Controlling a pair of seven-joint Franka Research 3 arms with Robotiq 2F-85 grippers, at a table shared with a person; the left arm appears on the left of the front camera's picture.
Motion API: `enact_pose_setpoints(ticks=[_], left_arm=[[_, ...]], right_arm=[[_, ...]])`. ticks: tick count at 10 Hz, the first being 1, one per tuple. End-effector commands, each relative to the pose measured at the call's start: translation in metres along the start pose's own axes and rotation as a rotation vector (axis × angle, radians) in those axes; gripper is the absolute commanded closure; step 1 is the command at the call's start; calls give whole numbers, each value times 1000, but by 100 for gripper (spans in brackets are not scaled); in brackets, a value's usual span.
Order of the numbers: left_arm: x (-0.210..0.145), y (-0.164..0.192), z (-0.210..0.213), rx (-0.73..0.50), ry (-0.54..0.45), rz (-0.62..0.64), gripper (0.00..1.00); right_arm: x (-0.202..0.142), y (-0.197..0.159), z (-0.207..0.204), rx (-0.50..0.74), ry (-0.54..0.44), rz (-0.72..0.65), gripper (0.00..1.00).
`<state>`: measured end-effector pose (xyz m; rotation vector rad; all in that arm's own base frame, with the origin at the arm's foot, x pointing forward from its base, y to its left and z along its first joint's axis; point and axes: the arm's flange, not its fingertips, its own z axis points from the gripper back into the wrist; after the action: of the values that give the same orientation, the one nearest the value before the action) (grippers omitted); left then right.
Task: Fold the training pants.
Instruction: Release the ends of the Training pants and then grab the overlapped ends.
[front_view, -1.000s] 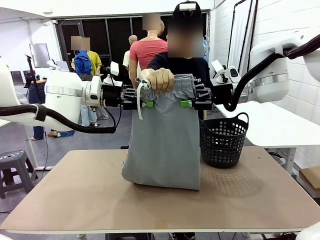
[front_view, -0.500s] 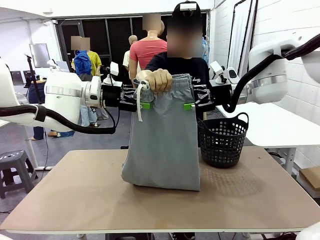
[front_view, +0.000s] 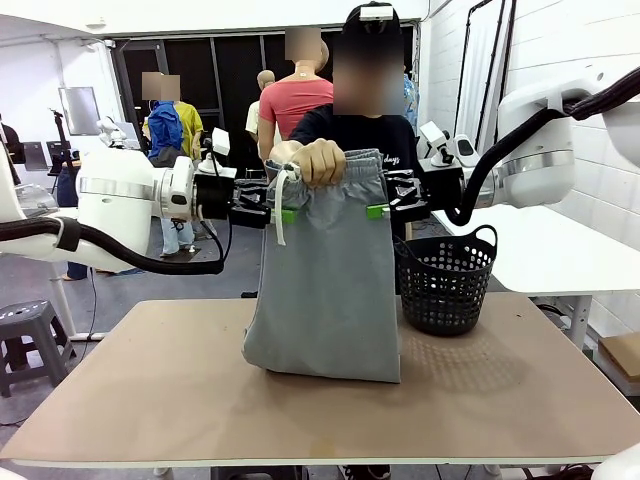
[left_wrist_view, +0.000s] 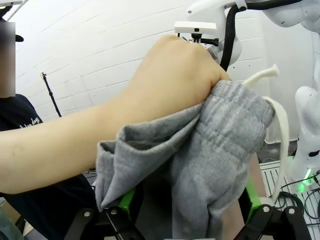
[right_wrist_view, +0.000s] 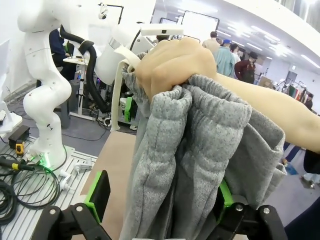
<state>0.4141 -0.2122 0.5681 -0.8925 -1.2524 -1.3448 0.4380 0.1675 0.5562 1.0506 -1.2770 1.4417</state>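
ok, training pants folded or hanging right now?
Hanging, bunched: the person's hand grips the waistband of the training pants; their lower end rests on the table.

You've got light grey soft cotton sweatpants (front_view: 325, 290): matt, fleecy heathered knit, ribbed gathers at the waistband. White woven cord drawstring (front_view: 279, 218): flat, matt. Black plastic mesh basket (front_view: 445, 285): hard, slight sheen. Tan worktop (front_view: 150, 400): smooth matt board, wood-like. On the left tool (left_wrist_view: 189, 200) and right tool (right_wrist_view: 160, 197) you see matt black hard frames and smooth green pads (right_wrist_view: 97, 196). White arm shells (front_view: 120, 200): glossy plastic.
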Motion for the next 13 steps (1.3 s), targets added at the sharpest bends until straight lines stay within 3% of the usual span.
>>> enact_pose_setpoints(ticks=[1, 8, 13], left_arm=[[-2, -4, 7, 52, -14, 21, 0], [-12, -11, 20, 111, 5, 60, 0], [-19, -16, 25, 181, 35, 59, 0]], right_arm=[[3, 1, 4, -22, 12, -38, 0], [3, 15, 28, -119, 76, 9, 0], [-16, 23, 27, -194, 143, -20, 0]])
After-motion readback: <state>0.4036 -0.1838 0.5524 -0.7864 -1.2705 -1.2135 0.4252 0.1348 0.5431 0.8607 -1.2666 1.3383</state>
